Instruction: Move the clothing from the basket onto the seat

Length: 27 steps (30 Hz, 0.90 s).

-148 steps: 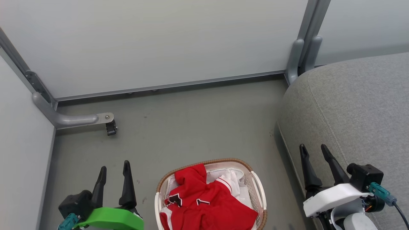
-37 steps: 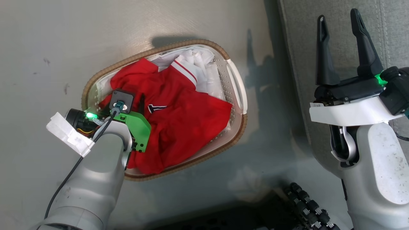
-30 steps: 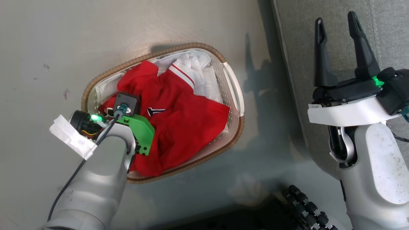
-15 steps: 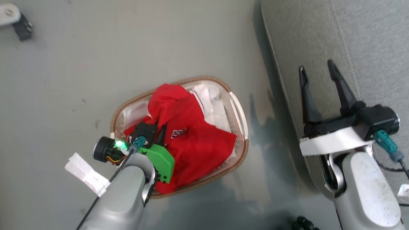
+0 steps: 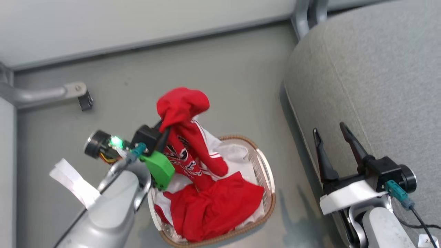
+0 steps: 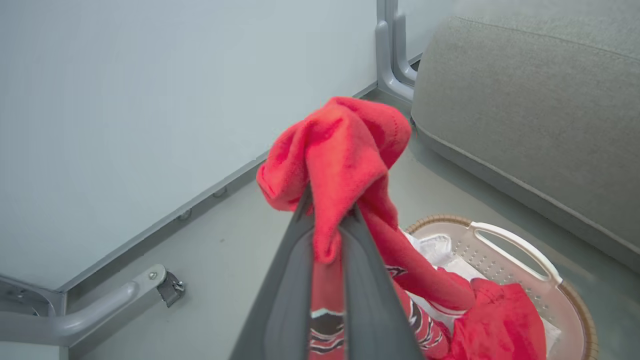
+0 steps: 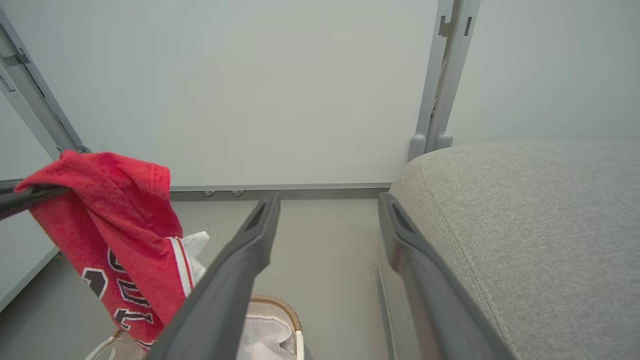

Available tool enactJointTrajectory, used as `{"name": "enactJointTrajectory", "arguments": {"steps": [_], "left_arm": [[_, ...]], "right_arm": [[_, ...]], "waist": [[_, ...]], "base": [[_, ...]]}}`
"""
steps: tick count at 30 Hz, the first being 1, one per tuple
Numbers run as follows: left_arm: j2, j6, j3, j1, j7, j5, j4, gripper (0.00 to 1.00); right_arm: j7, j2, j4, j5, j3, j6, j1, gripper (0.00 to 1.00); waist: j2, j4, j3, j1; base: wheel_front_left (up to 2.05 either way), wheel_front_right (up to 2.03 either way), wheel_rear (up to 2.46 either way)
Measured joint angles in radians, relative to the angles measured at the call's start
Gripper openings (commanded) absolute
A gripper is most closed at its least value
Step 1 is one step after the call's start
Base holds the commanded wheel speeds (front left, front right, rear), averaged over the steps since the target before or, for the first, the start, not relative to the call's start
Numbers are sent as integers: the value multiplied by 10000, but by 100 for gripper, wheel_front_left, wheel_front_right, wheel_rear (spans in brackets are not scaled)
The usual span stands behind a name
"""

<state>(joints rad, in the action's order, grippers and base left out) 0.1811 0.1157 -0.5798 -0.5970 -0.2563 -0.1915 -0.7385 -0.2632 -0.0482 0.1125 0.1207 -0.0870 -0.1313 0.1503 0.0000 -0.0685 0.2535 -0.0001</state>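
Clothing (image 6: 345,145) pinched between left gripper (image 6: 330,210) jaws above basket (image 5: 267,179); right gripper (image 5: 329,128) jaws spread

The clothing (image 6: 345,145) is soft, matt red cloth with a faintly fuzzy nap. The basket (image 5: 264,172) is smooth white plastic punched with holes, with a brown woven rim. The seat (image 5: 372,79) is covered in coarse grey woven fabric. The floor (image 5: 220,65) is smooth grey with a dull sheen, and the posts (image 7: 440,100) look like painted metal.

Open floor (image 5: 241,79) between basket (image 5: 266,169) and seat (image 5: 372,86); wall (image 5: 137,20) behind, metal foot (image 5: 74,91) left.
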Motion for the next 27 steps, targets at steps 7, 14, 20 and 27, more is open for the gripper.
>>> {"name": "enactJointTrajectory", "arguments": {"steps": [7,14,20,27], "left_arm": [[679,90,-245,-722,623,-144,1133,0],[1384,119,-353,-1711,1430,-504,2351,0],[1601,130,-382,-2406,2167,-761,3175,0],[1486,132,-408,-2839,2575,-1003,3636,0]], "right_arm": [[-2,0,71,-38,-105,0,-379,100],[-2,0,82,-71,-232,0,-409,100],[0,-2,84,-188,-389,0,-362,100],[-2,-2,35,-230,-1022,0,64,100]], "waist": [[0,134,-1293,0],[0,170,-2070,0],[0,62,-2213,0],[0,32,-2191,0]], "base": [[0,0,0],[0,0,0],[0,0,0],[0,0,0]]}}
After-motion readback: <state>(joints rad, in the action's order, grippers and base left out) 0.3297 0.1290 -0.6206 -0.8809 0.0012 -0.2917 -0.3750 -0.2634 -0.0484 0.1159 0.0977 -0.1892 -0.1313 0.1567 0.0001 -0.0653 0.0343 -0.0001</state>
